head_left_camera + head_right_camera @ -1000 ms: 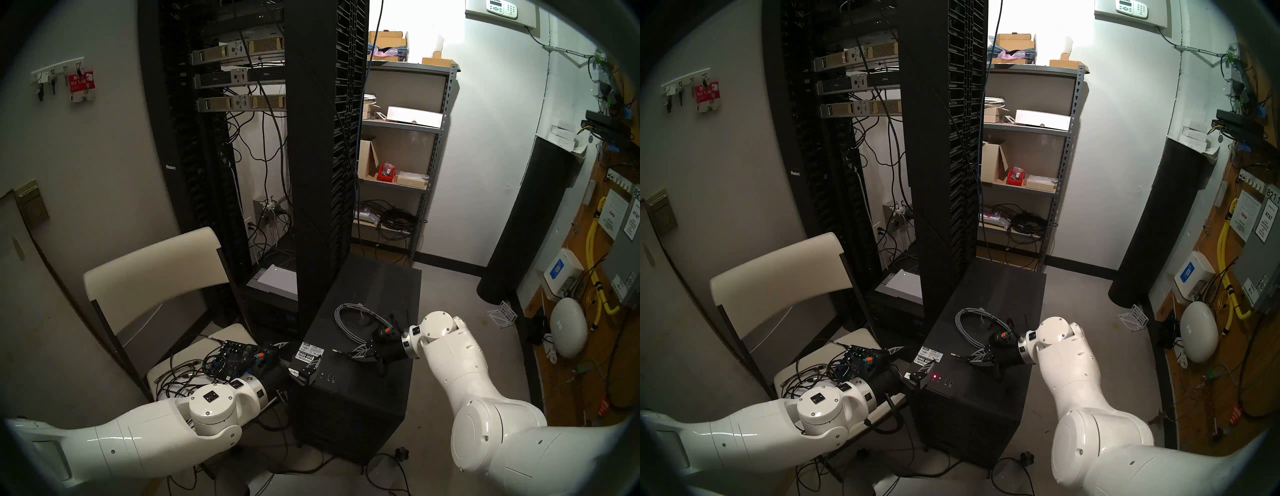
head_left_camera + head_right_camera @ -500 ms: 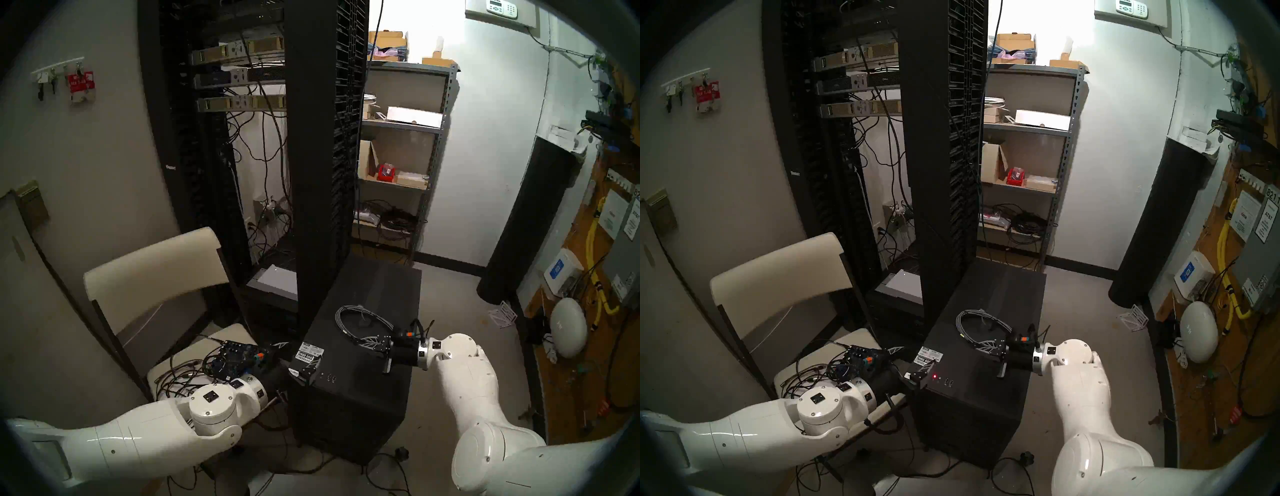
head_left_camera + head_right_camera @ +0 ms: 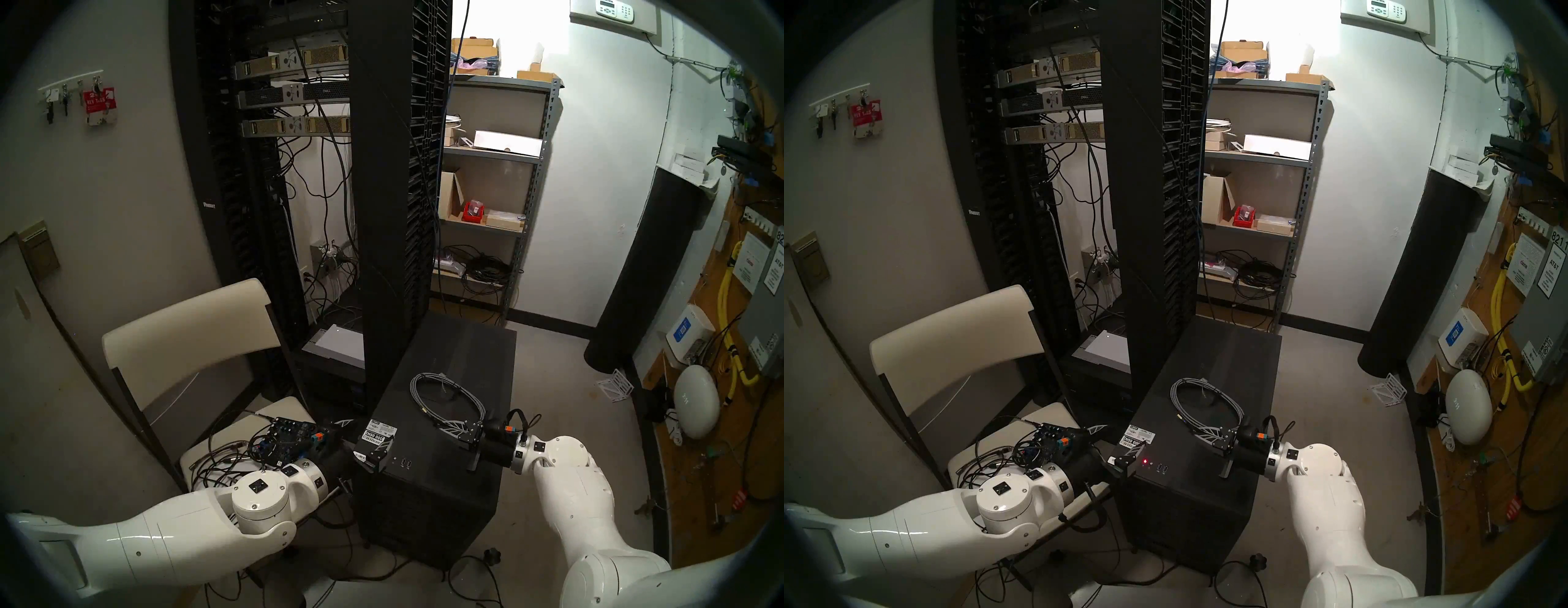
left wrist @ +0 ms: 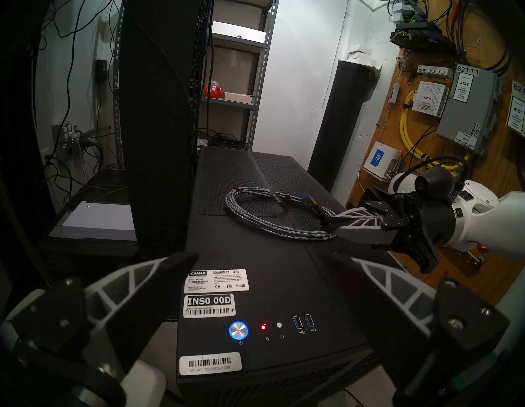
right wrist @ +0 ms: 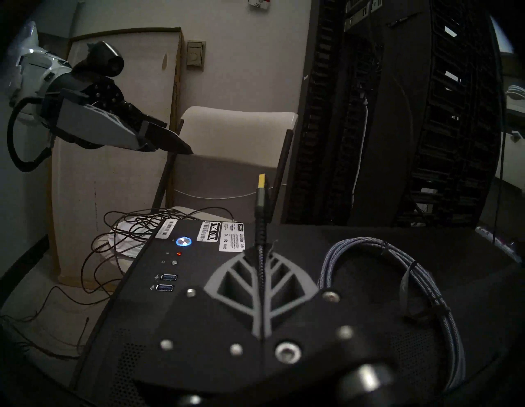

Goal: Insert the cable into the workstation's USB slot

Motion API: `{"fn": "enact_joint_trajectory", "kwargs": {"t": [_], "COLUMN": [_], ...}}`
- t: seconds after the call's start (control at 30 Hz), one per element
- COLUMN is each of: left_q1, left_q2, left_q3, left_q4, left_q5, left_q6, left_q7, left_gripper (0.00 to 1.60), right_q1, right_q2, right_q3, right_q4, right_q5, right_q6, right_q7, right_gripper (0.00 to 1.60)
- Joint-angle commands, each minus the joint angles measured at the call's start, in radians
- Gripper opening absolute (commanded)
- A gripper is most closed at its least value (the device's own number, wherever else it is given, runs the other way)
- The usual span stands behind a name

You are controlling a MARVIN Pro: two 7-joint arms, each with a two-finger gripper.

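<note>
Server rack point(image 3: 399, 170) behind workstation point(image 3: 428, 488), chair point(image 3: 191, 335) w/ wires point(image 3: 220, 458) left

You saw glossy white arm shells with round joint caps, black wrist cuffs with orange-and-teal tabs, looped black cables, silver screws, and grey-ribbed, leaf-patterned black fingers point(image 4: 133, 281).

The room is dimly lit, brightest on the white back wall point(image 3: 594, 178) behind the shelf unit point(image 3: 492, 161), while the server rack point(image 3: 382, 191) and workstation point(image 3: 445, 446) sink into near-black. All four views bow outward in fisheye with a dark rim. The right wrist view is darkest and grainy, its near foreground blurred; the power button point(image 4: 238, 330) glows blue.
</note>
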State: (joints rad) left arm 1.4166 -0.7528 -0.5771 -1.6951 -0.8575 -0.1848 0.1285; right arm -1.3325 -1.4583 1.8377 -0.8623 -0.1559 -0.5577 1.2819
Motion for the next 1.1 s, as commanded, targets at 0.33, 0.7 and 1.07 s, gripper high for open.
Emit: {"fn": "enact_joint_trajectory", "kwargs": {"t": [0.33,0.7,1.07], "left_q1": [-0.042,-0.051,-0.006], "left_q2": [-0.045,-0.131,-0.138], "left_q3": [0.005,-0.015,0.003], "left_q4": [-0.012,-0.002,-0.037], "left_q5": [-0.094,-0.239,-0.308], "left_q6": [0.112,0.199,0.21], "left_q7": [-0.054,-0.059,-0.045], "left_gripper": [1.6,1.6,1.6], "right_q1": [-0.136,-0.197,-0.212], "right_q2": [0.087,0.128,0.187], "right_q3": [-0.145,-0.189,-0.265], "right_q4": [-0.173,-0.227,-0.243], "right_q5": [0.25,0.339,0.425], "right_q6": [-0.01,-0.037,-0.044], "right_q7": [0.112,0.086,0.066], "right_gripper": [0.0,0.0,0.0]}}
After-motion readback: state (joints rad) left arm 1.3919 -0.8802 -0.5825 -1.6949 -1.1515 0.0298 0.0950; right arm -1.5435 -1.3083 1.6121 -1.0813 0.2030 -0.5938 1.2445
